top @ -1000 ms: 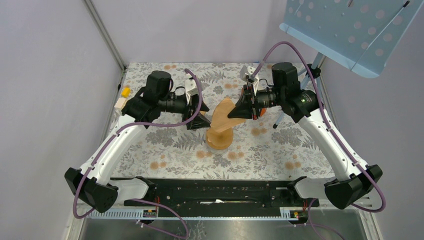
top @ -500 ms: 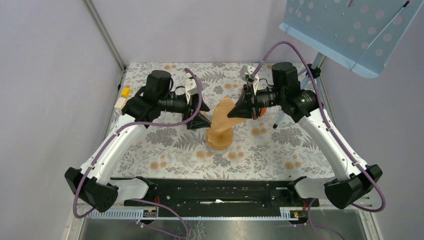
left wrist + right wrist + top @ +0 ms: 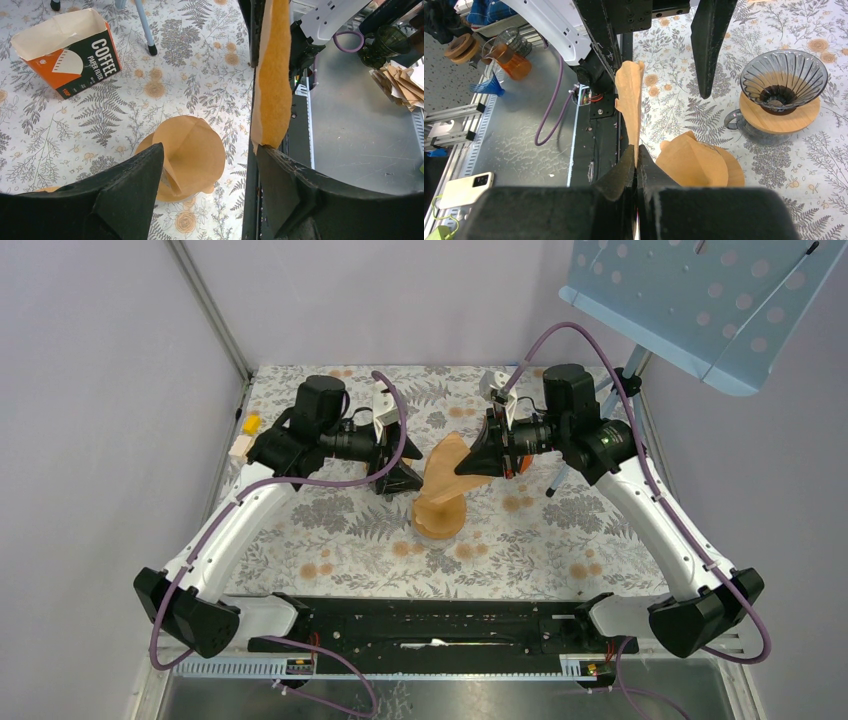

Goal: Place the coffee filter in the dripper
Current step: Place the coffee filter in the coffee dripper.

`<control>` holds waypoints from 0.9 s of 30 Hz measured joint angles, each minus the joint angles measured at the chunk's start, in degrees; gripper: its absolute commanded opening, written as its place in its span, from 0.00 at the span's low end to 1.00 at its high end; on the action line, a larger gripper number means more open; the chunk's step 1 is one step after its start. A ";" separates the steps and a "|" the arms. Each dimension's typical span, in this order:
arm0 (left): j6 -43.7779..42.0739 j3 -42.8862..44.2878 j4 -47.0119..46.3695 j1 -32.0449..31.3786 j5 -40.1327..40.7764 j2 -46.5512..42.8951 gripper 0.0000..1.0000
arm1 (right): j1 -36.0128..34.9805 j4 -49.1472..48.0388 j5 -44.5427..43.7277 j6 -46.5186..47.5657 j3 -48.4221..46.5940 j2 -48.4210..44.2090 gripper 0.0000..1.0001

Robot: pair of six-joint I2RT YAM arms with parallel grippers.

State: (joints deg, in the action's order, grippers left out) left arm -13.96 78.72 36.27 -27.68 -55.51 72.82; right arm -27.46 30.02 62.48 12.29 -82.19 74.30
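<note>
The right pincer is clamped shut on one coffee filter, holding it edge-up above the filter stack on the counter. The left pincer stands wide open beside it, gripping nothing. The filter is lifted but not yet delivered. Next it probably needs spreading open and lowering into the glass dripper nearby.

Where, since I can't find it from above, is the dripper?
In the right wrist view the dripper stands at upper right on a wooden collar, on the floral table beside the brown filter papers.
</note>
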 measured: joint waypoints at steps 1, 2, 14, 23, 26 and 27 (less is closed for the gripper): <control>0.02 0.00 0.00 0.00 -0.04 0.00 0.74 | 0.00 0.02 0.02 0.00 0.00 0.04 0.00; 0.04 0.00 0.00 0.00 -0.09 0.00 0.74 | 0.00 0.00 0.04 0.00 0.00 0.13 0.00; 3.32 1.22 -2.45 0.00 -2.97 0.02 0.73 | 0.02 0.13 0.15 0.48 0.35 1.11 0.00; 0.59 1.40 -0.66 0.48 -1.14 -0.55 0.74 | 0.07 1.44 0.31 2.03 0.35 1.11 0.00; -0.87 1.40 0.79 0.79 -0.55 -1.18 0.74 | 0.20 1.46 1.05 2.29 0.35 1.14 0.00; -1.66 1.40 1.46 0.85 -0.26 -1.46 0.74 | 0.26 1.49 1.29 2.32 0.35 1.16 0.00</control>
State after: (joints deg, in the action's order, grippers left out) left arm -15.62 80.12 37.74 -26.83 -55.77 71.35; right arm -27.20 31.51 63.77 14.61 -81.84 75.46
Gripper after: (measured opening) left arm 0.741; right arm 0.017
